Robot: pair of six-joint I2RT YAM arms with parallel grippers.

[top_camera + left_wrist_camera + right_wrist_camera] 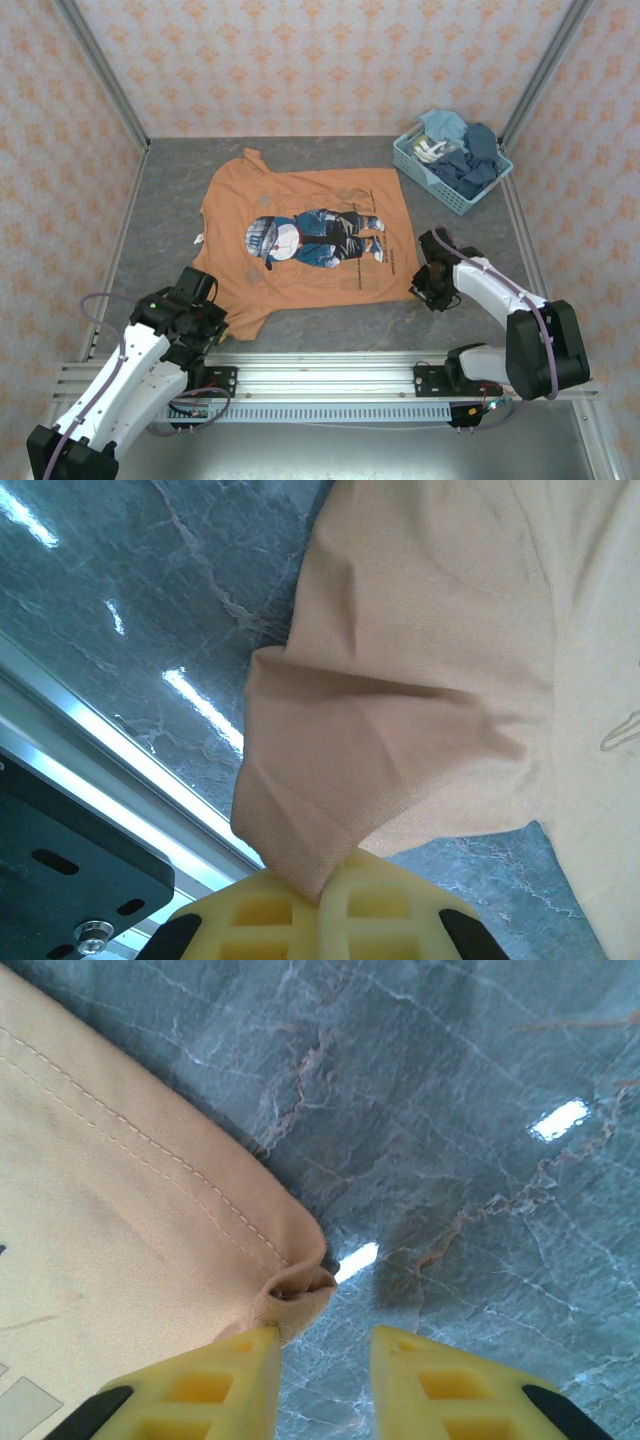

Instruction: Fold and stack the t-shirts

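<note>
Peach patterned walls (300,60), grey marbled tabletop (165,210) (glossy) — aluminium posts (103,70)

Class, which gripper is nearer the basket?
Right. The right gripper is at the shirt corner on the basket side; the left gripper grips the shirt's opposite near corner, farther away.

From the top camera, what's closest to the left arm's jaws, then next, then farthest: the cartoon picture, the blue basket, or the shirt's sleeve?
1. Sleeve: near left, pinched in the jaws.
2. Cartoon print: middle of the t-shirt, farther back.
3. Blue basket: far right corner.
</note>
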